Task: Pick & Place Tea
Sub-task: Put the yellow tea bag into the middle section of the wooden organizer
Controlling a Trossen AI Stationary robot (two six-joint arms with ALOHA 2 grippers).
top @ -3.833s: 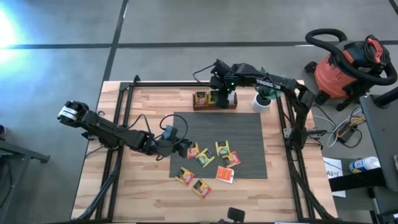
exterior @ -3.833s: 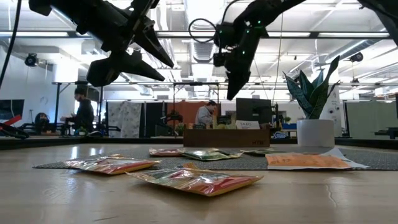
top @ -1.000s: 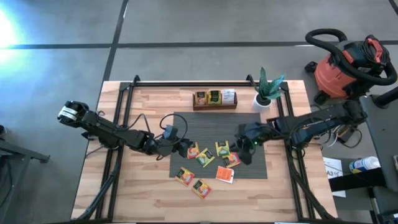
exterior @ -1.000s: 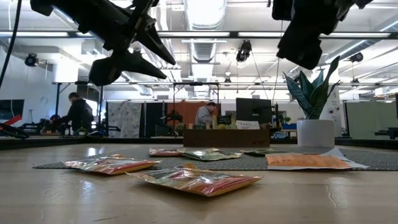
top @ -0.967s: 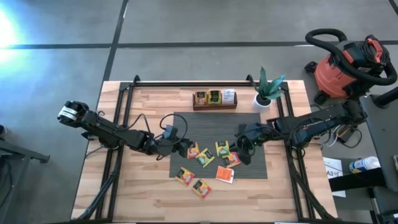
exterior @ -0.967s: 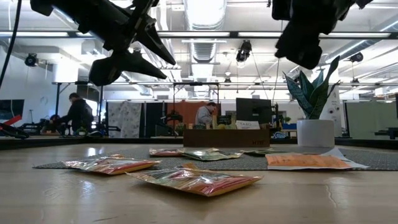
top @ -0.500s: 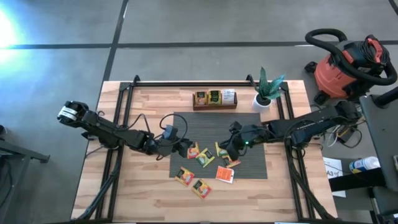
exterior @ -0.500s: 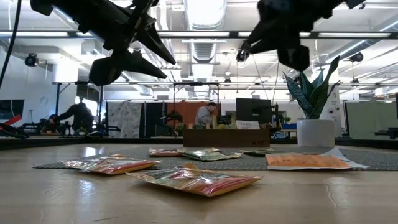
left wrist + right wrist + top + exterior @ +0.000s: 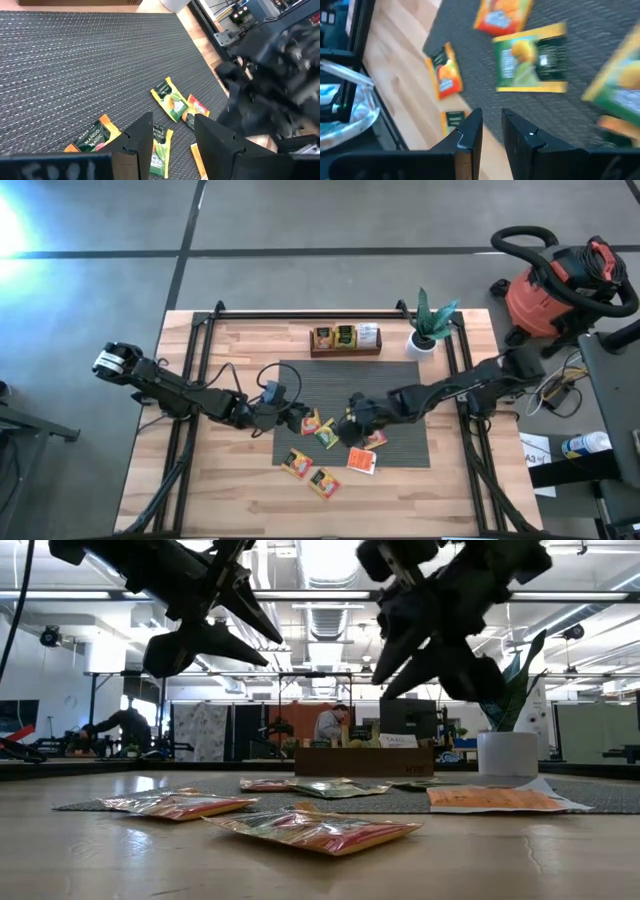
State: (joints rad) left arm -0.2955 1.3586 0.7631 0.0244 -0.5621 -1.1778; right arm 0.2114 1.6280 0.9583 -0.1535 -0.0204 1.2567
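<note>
High view: wooden tray (image 9: 345, 351) at the far edge of the grey ribbed mat (image 9: 400, 450) holds three sachets; seven tea sachets (image 9: 361, 462) lie loose on the mat's near half and the table just off it, so judged under half done. Right gripper (image 9: 352, 423) hovers over the loose cluster, above a green-yellow sachet (image 9: 532, 59); right wrist view shows its fingers narrowly parted with nothing between them. Left gripper (image 9: 296, 420) waits at the cluster's left edge, fingers apart and empty, beside a red-and-yellow sachet. Count: ten sachets visible, one tray, one mat, one potted plant (image 9: 428, 330)
</note>
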